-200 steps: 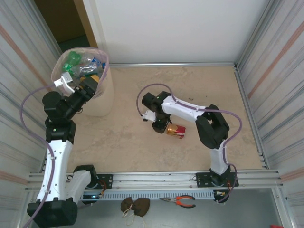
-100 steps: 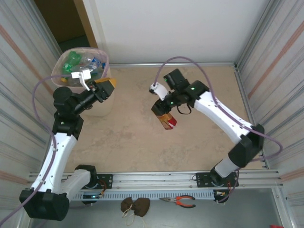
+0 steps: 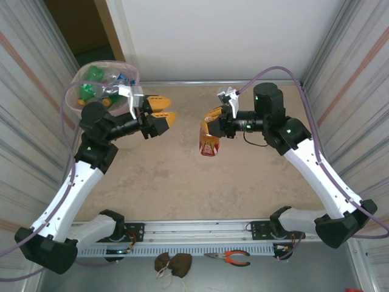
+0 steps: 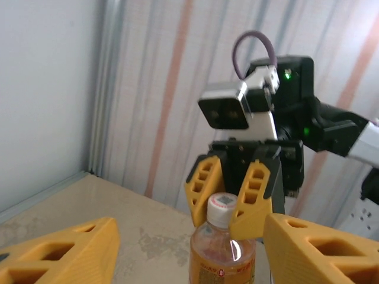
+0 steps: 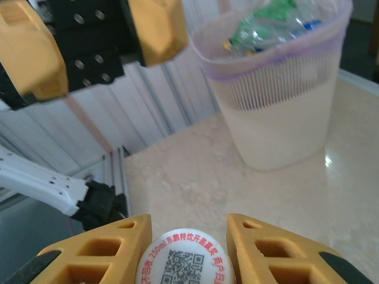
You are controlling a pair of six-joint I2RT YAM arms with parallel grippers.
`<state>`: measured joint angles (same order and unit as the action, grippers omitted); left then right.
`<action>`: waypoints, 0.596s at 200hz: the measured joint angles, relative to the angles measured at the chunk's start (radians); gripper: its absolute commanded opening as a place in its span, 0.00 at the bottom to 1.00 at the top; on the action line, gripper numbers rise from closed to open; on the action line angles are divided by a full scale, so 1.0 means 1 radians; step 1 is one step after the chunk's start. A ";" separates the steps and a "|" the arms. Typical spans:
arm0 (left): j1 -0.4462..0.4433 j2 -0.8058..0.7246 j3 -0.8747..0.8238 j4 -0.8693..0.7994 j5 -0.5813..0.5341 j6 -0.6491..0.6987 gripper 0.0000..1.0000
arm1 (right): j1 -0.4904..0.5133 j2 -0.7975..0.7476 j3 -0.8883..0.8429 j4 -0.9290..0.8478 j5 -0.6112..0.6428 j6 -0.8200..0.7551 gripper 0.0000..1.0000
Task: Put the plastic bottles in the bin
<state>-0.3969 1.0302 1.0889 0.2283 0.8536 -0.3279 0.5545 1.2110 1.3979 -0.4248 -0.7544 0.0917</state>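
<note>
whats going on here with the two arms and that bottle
The right arm holds a red-labelled plastic bottle by its cap end, jaws shut, in the air above the table. The left arm faces it with jaws open, short of the bottle. It looks like a handover. The bin by the left arm already has several bottles in it.

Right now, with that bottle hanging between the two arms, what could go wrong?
The right gripper pinches the bottle only at its cap end, so it could swing or slip onto the table. The left gripper is open and not touching it; a mistimed handover might drop it. The bin looks full to its rim, so another bottle might roll off.
</note>
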 measured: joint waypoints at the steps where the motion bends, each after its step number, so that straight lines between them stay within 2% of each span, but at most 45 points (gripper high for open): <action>1: -0.003 0.001 0.002 -0.002 0.000 0.003 0.68 | 0.000 -0.002 -0.002 0.005 -0.003 0.002 0.33; 27: -0.083 0.014 0.039 -0.074 0.007 0.111 0.73 | 0.000 -0.041 -0.032 0.090 -0.043 0.034 0.34; 67: -0.159 0.040 0.068 -0.164 0.011 0.228 0.78 | 0.000 -0.084 -0.048 0.204 -0.105 0.082 0.36; 119: -0.266 0.094 0.108 -0.303 0.011 0.362 0.80 | 0.016 -0.099 -0.048 0.291 -0.134 0.123 0.37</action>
<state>-0.6624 1.1240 1.1973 -0.0746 0.8642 0.0341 0.5705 1.1118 1.3499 -0.1341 -0.8883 0.2150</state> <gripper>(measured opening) 0.798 0.369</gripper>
